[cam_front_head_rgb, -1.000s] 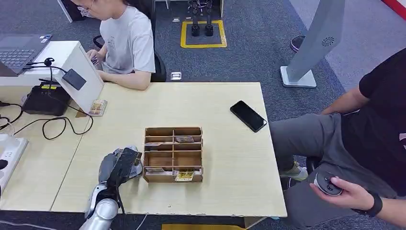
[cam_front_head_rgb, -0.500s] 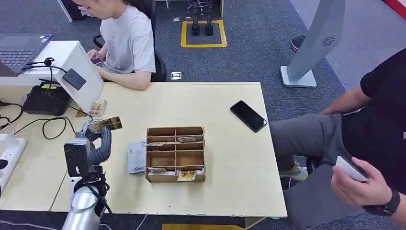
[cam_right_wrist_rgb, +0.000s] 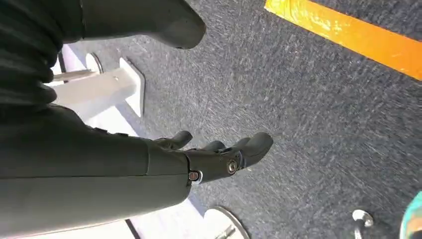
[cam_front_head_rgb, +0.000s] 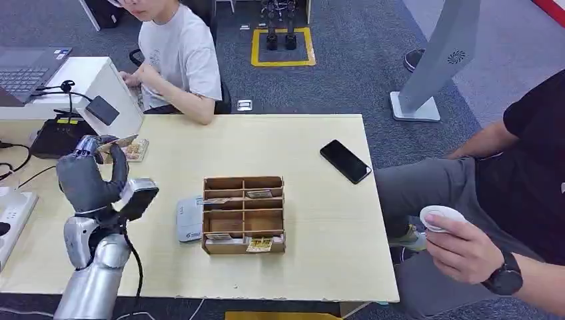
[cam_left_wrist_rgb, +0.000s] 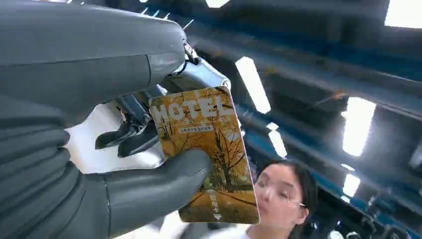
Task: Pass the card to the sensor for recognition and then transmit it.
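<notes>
Lower left of head view: left hand [cam_front_head_rgb: 90,179] raised over worktop [cam_front_head_rgb: 313,220], fingers [cam_left_wrist_rgb: 149,186] pinching card [cam_left_wrist_rgb: 206,149] near one edge only. Thin hold, so could slip or twist. Right hand [cam_right_wrist_rgb: 219,159] hanging over floor, fingers loosely apart, holding nothing. Just left of wooden organizer: sensor [cam_front_head_rgb: 103,110] flat on worktop; tilted card might miss or knock it.
</notes>
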### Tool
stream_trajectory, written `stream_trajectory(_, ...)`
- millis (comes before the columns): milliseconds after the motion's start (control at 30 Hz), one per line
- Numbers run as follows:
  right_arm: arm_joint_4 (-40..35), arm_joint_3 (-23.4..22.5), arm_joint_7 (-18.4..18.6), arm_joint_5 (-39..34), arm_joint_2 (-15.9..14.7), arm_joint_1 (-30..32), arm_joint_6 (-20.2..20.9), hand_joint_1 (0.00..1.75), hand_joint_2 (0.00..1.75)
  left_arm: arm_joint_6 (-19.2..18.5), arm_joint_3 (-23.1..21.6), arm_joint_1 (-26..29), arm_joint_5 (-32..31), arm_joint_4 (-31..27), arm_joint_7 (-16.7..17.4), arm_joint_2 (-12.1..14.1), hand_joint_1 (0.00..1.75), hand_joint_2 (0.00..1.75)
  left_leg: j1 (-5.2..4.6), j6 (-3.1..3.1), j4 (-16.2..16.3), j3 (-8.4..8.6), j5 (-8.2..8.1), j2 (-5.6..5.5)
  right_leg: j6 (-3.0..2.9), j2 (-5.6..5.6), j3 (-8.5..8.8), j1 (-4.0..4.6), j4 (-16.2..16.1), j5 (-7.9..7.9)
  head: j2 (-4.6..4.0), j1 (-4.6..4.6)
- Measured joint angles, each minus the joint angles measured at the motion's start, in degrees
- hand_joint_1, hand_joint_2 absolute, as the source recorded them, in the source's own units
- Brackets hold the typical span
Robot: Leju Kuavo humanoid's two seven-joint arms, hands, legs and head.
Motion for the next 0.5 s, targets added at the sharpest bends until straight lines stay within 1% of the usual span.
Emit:
stream_trajectory(100, -0.2, 0.1, -0.1, 0.3, 0.0, -0.3, 0.3, 0.00, 1.75, 0.2, 1.5, -1.4, -9.9, 2.0, -0.4, 0.4, 1.75, 1.75, 0.00, -0.02, 0.0, 0.00, 0.02, 0.02, -0.05, 0.02, 0.00, 0.00, 0.0, 0.04, 0.00, 0.02)
stream_trajectory(200, -0.2, 0.1, -0.3, 0.3, 0.0, -0.4, 0.3, 0.00, 1.75, 0.3, 3.2, -3.2, -14.5, 3.5, -1.2, 0.4, 1.75, 1.75, 0.00, -0.02, 0.0, 0.00, 0.02, 0.02, -0.08, 0.03, -0.03, 0.01, 0.0, 0.05, 0.00, 0.02)
stream_trajectory(300, -0.4, 0.1, -0.3, 0.2, 0.0, -0.4, 0.3, 0.00, 1.75, 0.3, 4.2, -4.3, -19.4, 4.3, -1.0, 0.4, 1.75, 1.75, 0.00, -0.02, 0.0, 0.00, 0.02, 0.02, -0.08, 0.03, -0.03, 0.01, 0.0, 0.05, 0.00, 0.02)
stream_trajectory(400, -0.4, 0.1, -0.1, 0.3, 0.0, -0.4, 0.4, 0.00, 1.75, 0.3, 4.4, -4.9, -21.6, 4.9, -0.8, 0.3, 1.75, 1.75, 0.01, -0.02, 0.0, 0.00, 0.02, 0.02, -0.08, 0.03, -0.03, 0.01, 0.0, 0.05, 0.00, 0.02)
stream_trajectory(500, -0.4, 0.1, 0.5, 0.7, 0.0, -0.4, 0.5, 0.00, 1.75, 0.3, 4.4, -5.2, -21.8, 5.6, -0.5, 0.2, 1.75, 1.75, 0.00, -0.02, 0.0, 0.00, 0.02, 0.02, -0.08, 0.03, -0.05, 0.01, 0.0, 0.05, 0.02, 0.02)
